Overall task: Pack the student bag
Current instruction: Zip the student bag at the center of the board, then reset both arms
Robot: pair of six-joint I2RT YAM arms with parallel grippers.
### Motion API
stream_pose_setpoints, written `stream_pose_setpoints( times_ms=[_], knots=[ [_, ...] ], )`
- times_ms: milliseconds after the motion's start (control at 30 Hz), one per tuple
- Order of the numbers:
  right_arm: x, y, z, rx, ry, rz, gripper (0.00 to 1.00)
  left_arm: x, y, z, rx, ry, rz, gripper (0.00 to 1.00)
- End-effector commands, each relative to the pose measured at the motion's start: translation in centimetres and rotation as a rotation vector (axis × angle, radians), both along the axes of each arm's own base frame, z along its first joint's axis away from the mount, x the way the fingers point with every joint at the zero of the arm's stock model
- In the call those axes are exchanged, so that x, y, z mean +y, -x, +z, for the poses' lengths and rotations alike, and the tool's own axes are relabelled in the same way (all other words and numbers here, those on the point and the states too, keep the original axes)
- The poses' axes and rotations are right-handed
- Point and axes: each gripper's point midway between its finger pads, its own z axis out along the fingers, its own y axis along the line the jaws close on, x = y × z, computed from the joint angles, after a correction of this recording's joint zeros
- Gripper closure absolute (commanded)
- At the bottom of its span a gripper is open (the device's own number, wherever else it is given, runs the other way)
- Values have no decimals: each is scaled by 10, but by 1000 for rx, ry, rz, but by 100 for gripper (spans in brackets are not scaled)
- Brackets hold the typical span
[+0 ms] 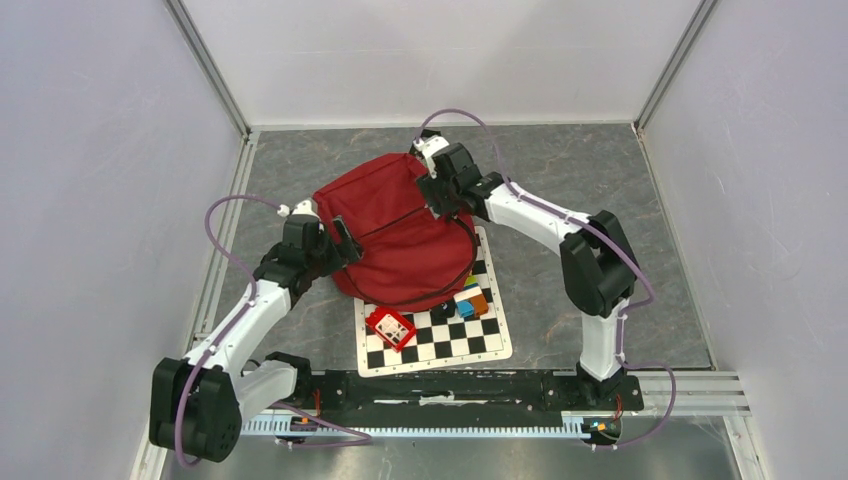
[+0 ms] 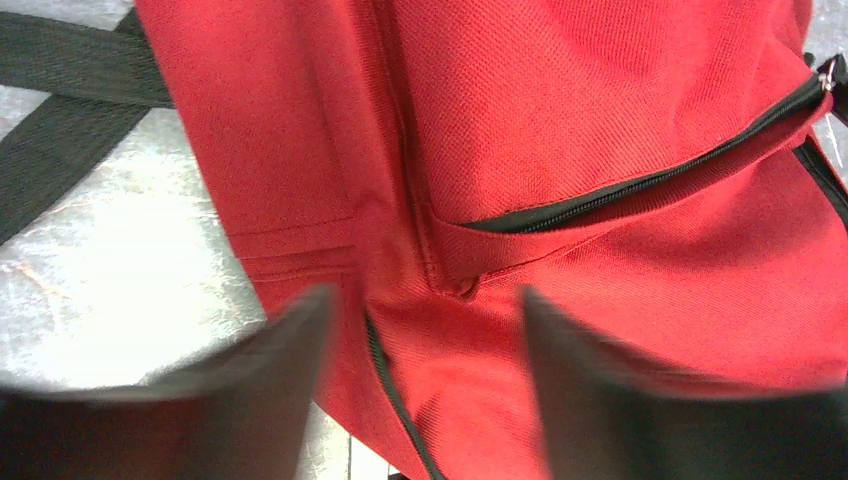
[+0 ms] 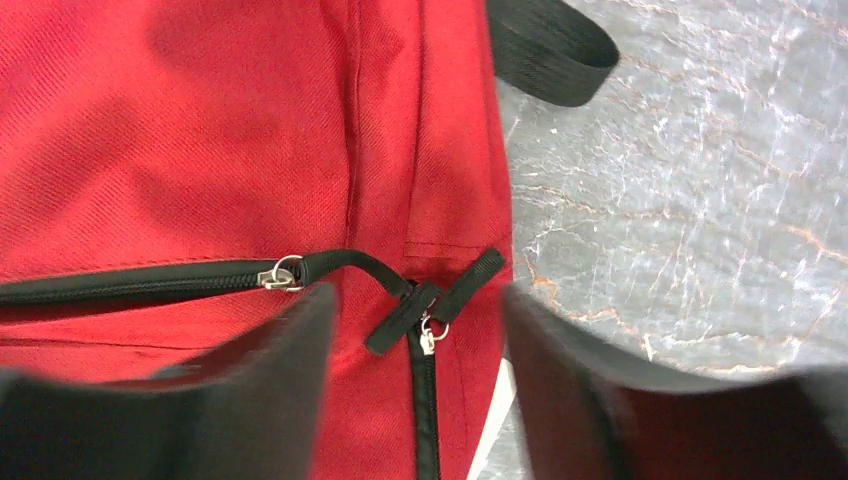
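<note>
Bag (image 1: 395,235), red and soft, lay flat near the middle of the table (image 1: 580,170), its 5 o'clock edge overlapping a checkered board (image 1: 440,340). On the board a red box (image 1: 391,327) sat at the bag's 6 o'clock, and a few coloured blocks (image 1: 470,300) lay just beside the bag's rim at about 5 o'clock.

At the bag's 9 o'clock side the left gripper (image 1: 345,245) sat low against the fabric. In its wrist view the two dark fingers (image 2: 250,400) stood spread and released, with nothing clamped between them. Red cloth and a black zip (image 2: 640,185) ran beyond them toward 2 o'clock, and a black strap (image 2: 70,110) lay on the table at 10 o'clock.

At the bag's 1 o'clock corner the right gripper (image 1: 440,205) hovered over the top. Its fingers (image 3: 230,400) were likewise apart and gripped nothing. Between them, near 12 o'clock of the gap, a metal zip pull (image 3: 430,335) hung under a black tab, and a second pull (image 3: 280,273) sat on the zip toward 10 o'clock. A black loop (image 3: 550,50) poked out at 1 o'clock over the marbled table. Both sets of fingers were blurred, so whether their tips touched the cloth was hard to say.
</note>
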Motion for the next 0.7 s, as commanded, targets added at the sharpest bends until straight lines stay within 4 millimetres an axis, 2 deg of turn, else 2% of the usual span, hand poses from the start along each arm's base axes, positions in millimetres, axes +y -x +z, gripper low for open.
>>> stream_pose_setpoints(
  times_ms=[0, 100, 167, 300, 433, 567, 667],
  knots=[
    [-6, -3, 75, -126, -125, -15, 13, 8, -12, 35, -69, -23, 24, 0],
    [-26, 7, 92, -135, -164, -35, 3, 8, -15, 51, -97, -19, 25, 0],
    [-44, 14, 101, -145, -177, -57, 2, 12, -16, 60, -113, -34, 30, 0],
    [-100, 31, 108, -140, -192, -173, 2, 25, -15, 76, -149, -80, 45, 0],
    [-159, 59, 122, -195, -208, -295, 2, 40, -11, 97, -197, -106, 105, 0],
    [-207, 85, 151, -323, -202, -404, 2, 45, -8, 135, -280, -103, 129, 0],
    [-234, 106, 172, -446, -197, -463, 2, 54, -2, 166, -366, -144, 144, 0]
  ],
)
